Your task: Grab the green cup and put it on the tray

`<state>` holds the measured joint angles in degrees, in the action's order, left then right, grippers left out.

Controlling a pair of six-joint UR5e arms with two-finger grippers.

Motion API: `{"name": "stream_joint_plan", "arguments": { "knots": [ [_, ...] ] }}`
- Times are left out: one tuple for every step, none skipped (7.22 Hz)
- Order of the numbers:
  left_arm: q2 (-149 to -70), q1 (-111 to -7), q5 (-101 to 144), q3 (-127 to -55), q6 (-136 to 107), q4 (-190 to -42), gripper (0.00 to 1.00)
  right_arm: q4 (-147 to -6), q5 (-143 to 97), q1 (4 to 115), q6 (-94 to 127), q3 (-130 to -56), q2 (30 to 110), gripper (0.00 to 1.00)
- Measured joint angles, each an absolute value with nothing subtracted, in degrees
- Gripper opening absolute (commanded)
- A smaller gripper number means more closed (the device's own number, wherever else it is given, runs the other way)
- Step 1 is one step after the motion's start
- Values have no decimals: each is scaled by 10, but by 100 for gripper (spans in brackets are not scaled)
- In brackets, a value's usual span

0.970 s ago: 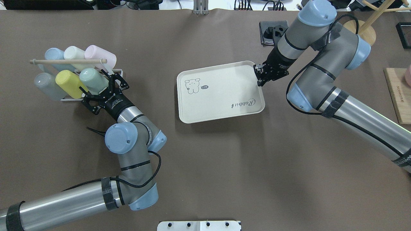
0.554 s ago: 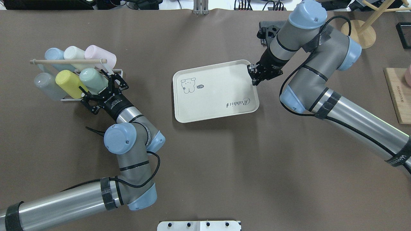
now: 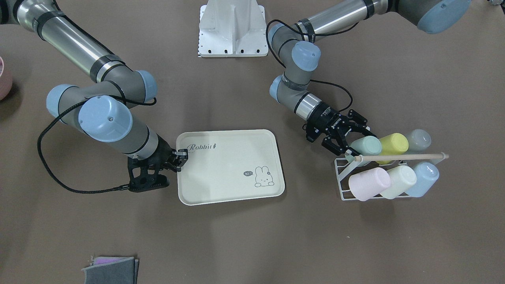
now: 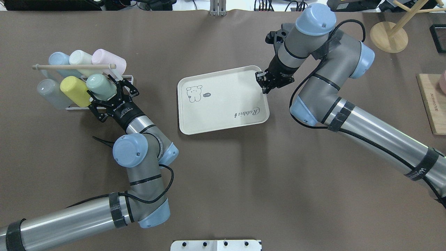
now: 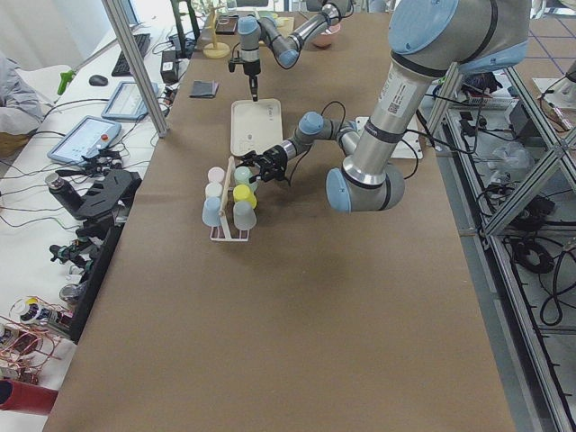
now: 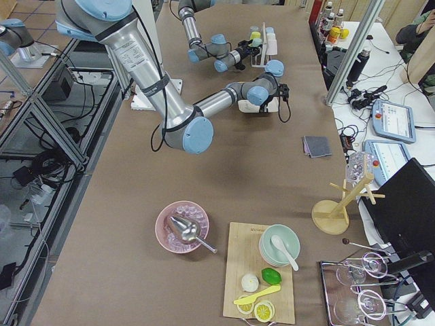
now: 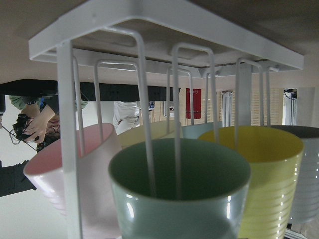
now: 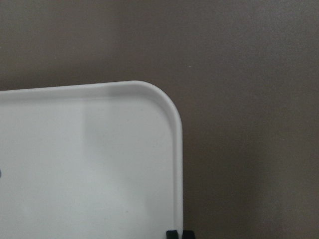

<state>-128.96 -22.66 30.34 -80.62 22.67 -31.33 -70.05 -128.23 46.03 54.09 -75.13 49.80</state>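
The green cup [image 4: 101,86] lies tilted on a white wire rack [image 4: 75,108] at the left, its mouth toward my left gripper [image 4: 110,94]. That gripper is open, with its fingers on either side of the cup's mouth end. In the front view the cup [image 3: 367,145] lies just past the gripper [image 3: 342,144]. The left wrist view looks into the cup's mouth [image 7: 179,189]. The cream tray [image 4: 223,101] is held level just above mid-table. My right gripper [image 4: 263,82] is shut on its far right rim. The right wrist view shows the tray corner [image 8: 99,164] and the fingertips [image 8: 172,233].
The rack also holds a yellow cup [image 4: 75,91], a grey one [image 4: 52,94], and blue, cream and pink ones behind, under a wooden dowel [image 4: 73,66]. A wooden stand [image 4: 388,35] and a cutting board [image 4: 432,104] are at the right.
The right gripper has carried the tray to the left above the table. The left gripper has begun to close around the green cup's mouth.
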Motion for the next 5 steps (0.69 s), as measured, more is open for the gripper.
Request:
{"name": "stream_joint_plan", "arguments": {
  "knots": [
    [-1291, -227, 302, -806, 227, -312, 0, -699, -1282, 453, 541, -751, 498, 0],
    [-1292, -228, 302, -808, 227, -311, 0, -695, -1281, 446, 542, -750, 498, 0],
    [-1293, -230, 302, -811, 227, -308, 0, -692, -1281, 439, 542, -750, 500, 0],
    [-1294, -233, 302, -817, 228, -300, 0, -690, -1281, 434, 542, -750, 503, 0],
    [-1294, -236, 302, -831, 227, -283, 0, -688, -1281, 433, 541, -750, 507, 86]
  ]
}}
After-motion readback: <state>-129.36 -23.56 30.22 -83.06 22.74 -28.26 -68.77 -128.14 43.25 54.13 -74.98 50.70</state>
